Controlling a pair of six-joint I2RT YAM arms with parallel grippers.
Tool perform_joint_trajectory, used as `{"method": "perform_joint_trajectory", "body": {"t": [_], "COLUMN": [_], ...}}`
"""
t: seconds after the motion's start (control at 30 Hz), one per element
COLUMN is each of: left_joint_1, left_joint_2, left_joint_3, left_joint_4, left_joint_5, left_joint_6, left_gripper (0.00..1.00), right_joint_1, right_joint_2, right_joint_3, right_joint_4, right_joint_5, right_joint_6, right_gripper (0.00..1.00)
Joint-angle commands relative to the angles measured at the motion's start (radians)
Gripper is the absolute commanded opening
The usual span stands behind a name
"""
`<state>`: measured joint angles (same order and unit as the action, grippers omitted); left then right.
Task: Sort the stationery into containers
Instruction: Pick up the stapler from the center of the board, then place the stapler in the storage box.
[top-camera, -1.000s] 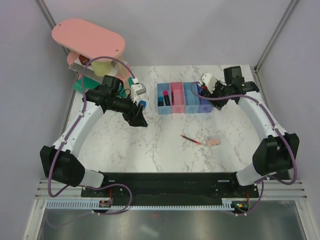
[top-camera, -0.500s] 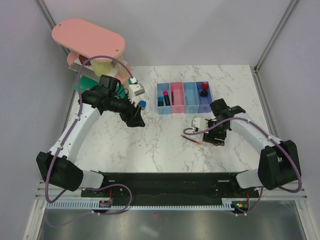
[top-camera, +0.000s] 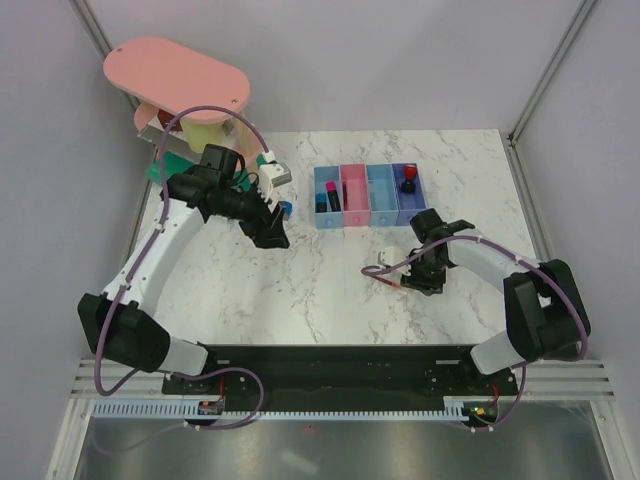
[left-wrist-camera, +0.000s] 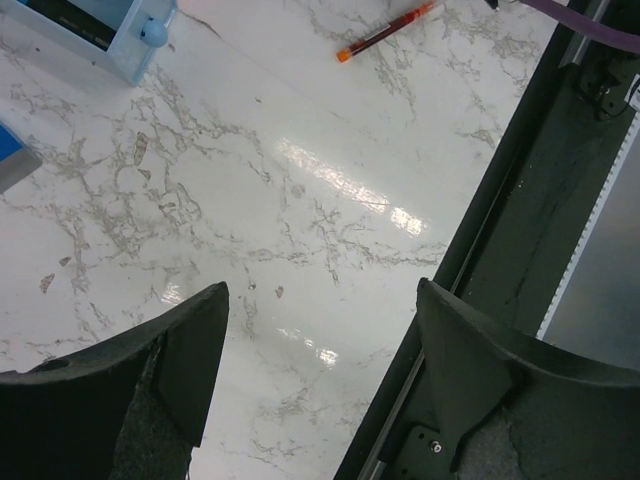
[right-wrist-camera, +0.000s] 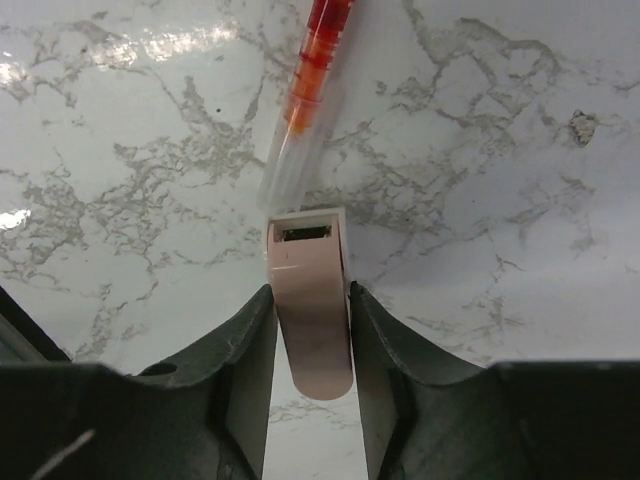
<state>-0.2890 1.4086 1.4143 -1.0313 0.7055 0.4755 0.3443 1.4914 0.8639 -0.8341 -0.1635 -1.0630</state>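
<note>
Your right wrist camera shows the pale pink stapler (right-wrist-camera: 310, 330) squeezed between the right gripper (right-wrist-camera: 310, 295) fingers, lying on the marble table (right-wrist-camera: 500, 150) just beside the thin red pen (right-wrist-camera: 312, 70). From the top, the gripper hides it. Your left gripper (left-wrist-camera: 320, 290) hangs wide open near the bins (top-camera: 368, 197).

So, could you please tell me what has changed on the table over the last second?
The right claw swung from the purple-blue bin back toward the near edge and came down on the pale pink stapler, its fingers now closed against both sides. The left claw, open, barely shifted; the thin red pen and the bin stayed put.
</note>
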Motion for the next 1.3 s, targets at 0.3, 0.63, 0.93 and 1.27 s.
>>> {"method": "perform_joint_trajectory", "body": {"t": [0.3,0.63,0.93,1.27], "left_joint_1": [0.005,0.024,0.027,0.03], "left_joint_2": [0.2,0.427,0.596,0.751], "left_joint_3": [0.041,0.133,0.282,0.394], "left_joint_4": [0.125,0.238,0.283,0.304], "left_joint_5": [-0.17,-0.342,-0.432,-0.481], "left_joint_6": [0.029,-0.06,-0.107,-0.075], "left_gripper": [0.81,0.8,0.8,0.8], "right_joint_1": [0.009,0.009,0.009,0.007], "right_joint_2": [-0.043,-0.031,0.245,0.524], "right_joint_3": [0.075,0.457,0.805,1.076], "right_joint_4": [0.053,0.001,0.113,0.178], "right_joint_5": [0.038,-0.024,0.031,0.021], "right_joint_6": [0.078,0.254,0.342,0.402], "right_gripper": [0.0,0.0,0.0,0.0]}}
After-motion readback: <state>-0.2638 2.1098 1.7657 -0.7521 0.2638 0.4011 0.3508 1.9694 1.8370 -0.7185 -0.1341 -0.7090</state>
